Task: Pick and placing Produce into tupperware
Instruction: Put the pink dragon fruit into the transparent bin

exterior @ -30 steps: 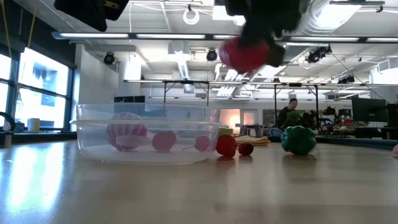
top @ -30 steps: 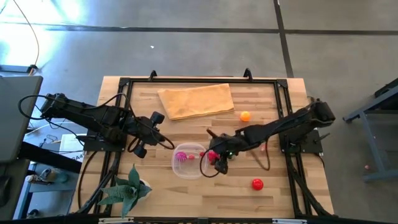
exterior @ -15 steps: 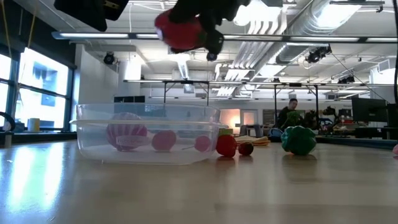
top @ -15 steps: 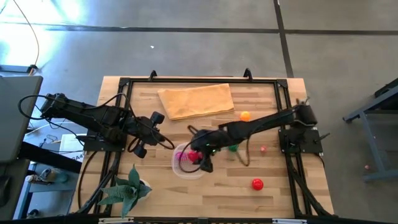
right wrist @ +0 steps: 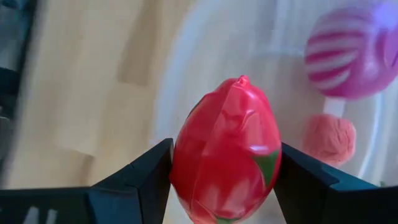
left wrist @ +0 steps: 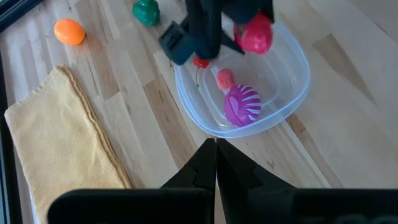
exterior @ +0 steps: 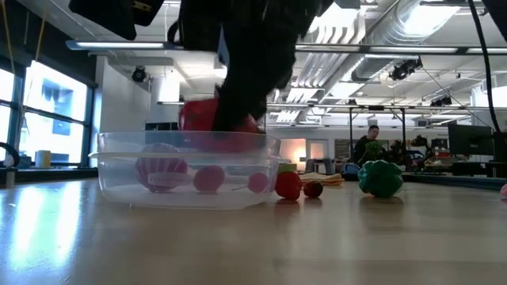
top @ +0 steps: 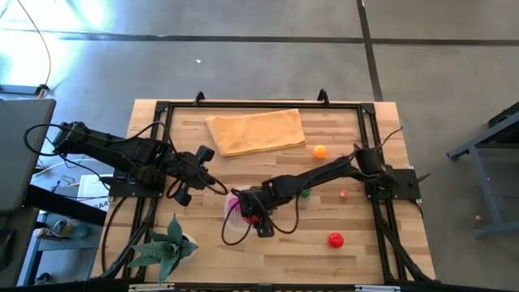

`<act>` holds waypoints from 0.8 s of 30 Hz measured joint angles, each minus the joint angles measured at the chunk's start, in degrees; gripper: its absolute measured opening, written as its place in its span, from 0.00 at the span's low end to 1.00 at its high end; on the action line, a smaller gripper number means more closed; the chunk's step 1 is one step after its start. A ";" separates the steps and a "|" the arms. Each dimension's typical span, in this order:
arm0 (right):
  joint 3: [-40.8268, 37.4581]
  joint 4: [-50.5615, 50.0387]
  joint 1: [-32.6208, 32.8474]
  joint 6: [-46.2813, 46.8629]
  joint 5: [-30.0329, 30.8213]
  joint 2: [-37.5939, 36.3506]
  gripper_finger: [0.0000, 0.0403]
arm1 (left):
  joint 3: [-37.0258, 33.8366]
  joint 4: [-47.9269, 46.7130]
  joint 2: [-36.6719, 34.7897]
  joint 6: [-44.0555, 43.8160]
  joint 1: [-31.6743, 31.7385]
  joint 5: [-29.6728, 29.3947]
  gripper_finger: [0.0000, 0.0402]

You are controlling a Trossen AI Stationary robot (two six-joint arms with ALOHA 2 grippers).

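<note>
My right gripper (top: 252, 208) is shut on a red, egg-shaped toy fruit (right wrist: 227, 152) and stands over the clear round tupperware (exterior: 186, 170), whose near rim (top: 233, 230) shows beside it. In the low view the fruit (exterior: 207, 127) is down at rim height. A magenta striped ball (left wrist: 241, 106) and a small pink piece (left wrist: 225, 79) lie on the tupperware's floor. An orange fruit (top: 319, 151), a green one (top: 304, 192) and a red one (top: 335, 239) lie on the table. My left gripper (top: 180, 174) waits, shut, to the tupperware's left. My right gripper pinches the red fruit between its two fingers (right wrist: 140, 180), one on each side of its middle (right wrist: 186, 162). The fingers come down at it from above. The fruit is lifted clear, hanging over the tupperware's inside with its lower part about level with the rim.
A tan folded cloth (top: 255, 130) lies near the table's far edge. A green spiky plant (top: 169, 247) stands at the near left corner. A small pink piece (top: 343, 195) lies near the right arm's base. A black frame (top: 369, 146) borders the work area.
My right gripper has carried the red fruit toward the table's left, from beside the tupperware's right rim to over its inside. It has then come down until the fruit is at rim height. It stays shut on the fruit.
</note>
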 joint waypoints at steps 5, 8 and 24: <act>0.00 -0.01 -0.49 -0.88 1.43 1.16 0.54 | 0.00 -0.02 0.00 0.00 -0.01 0.00 0.01; 0.00 -0.47 -0.88 -1.41 1.93 2.16 0.54 | 0.00 -0.01 0.00 0.00 -0.01 0.00 0.01; 0.02 -2.23 -1.09 -1.95 2.60 3.69 0.56 | 0.00 -0.02 0.00 0.00 -0.02 0.00 0.01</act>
